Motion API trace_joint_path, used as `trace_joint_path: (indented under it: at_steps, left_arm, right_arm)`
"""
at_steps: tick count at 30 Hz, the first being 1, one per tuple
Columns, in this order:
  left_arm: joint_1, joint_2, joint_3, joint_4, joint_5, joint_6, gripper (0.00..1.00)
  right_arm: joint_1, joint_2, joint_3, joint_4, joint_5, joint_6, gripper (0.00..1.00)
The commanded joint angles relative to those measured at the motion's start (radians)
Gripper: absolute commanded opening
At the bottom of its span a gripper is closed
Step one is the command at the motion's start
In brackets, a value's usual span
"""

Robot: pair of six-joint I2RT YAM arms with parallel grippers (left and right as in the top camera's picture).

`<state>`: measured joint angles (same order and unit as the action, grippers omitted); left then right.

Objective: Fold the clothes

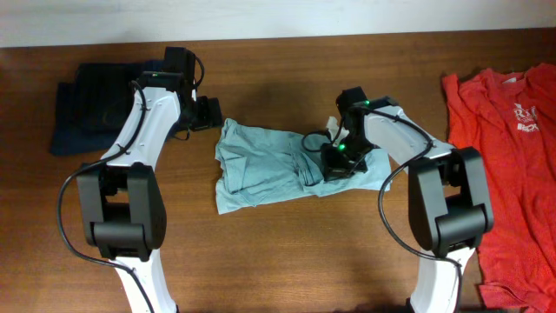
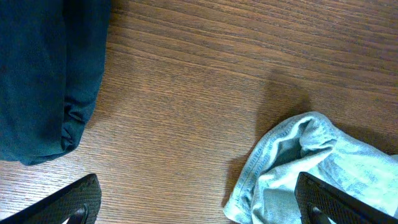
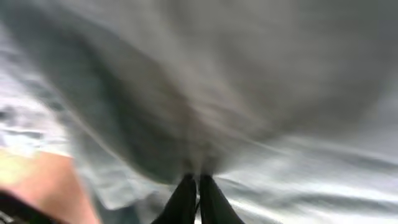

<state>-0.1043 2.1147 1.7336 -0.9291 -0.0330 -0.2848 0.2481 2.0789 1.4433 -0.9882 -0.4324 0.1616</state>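
The pale grey-blue T-shirt (image 1: 261, 167) lies crumpled mid-table, and its hemmed corner (image 2: 292, 163) shows in the left wrist view. My right gripper (image 1: 328, 167) sits over the shirt, right of its middle, shut on a fold of it. In the blurred right wrist view its fingertips (image 3: 198, 182) meet with pale cloth (image 3: 249, 93) bunched right at them. My left gripper (image 1: 207, 114) hovers open beside the shirt's upper left corner. Its fingers (image 2: 329, 199) stand wide apart, one over the cloth and the other over bare wood.
A dark navy piece (image 1: 95, 106) lies at the far left, seen also as navy cloth (image 2: 43, 74) in the left wrist view. A red-orange T-shirt (image 1: 512, 174) with white print is spread along the right edge. Brown wooden table (image 1: 261, 261) surrounds them.
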Motion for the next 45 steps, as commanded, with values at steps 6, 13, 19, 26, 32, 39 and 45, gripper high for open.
trace_joint_path:
  at_steps: [6, 13, 19, 26, 32, 39, 45]
  left_arm:
    - [0.000, -0.021, 0.013, 0.002, 0.004, 0.001, 0.99]
    - [0.000, -0.021, 0.013, 0.002, 0.004, 0.001, 0.99]
    - [0.000, -0.021, 0.013, 0.002, 0.004, 0.001, 0.99]
    - [0.000, -0.021, 0.013, 0.002, 0.004, 0.001, 0.99]
    - [0.000, -0.021, 0.013, 0.002, 0.004, 0.001, 0.99]
    - [0.000, -0.021, 0.013, 0.002, 0.004, 0.001, 0.99]
    - [0.000, -0.021, 0.013, 0.002, 0.004, 0.001, 0.99]
  right_arm:
    - [0.087, -0.016, 0.001, 0.087, -0.271, -0.064, 0.09]
    - [0.036, -0.034, 0.121, 0.031, -0.345, -0.106, 0.09]
    - [0.030, -0.057, 0.249, 0.010, -0.014, -0.087, 0.09]
    - [-0.095, -0.057, 0.340, -0.120, 0.156, -0.098, 0.17]
    - [-0.264, -0.056, 0.328, -0.233, 0.144, -0.261, 0.67]
    - [-0.406, -0.048, 0.285, -0.261, 0.066, -0.437, 0.77]
    - [-0.468, -0.022, 0.196, -0.175, -0.031, -0.506, 0.72]
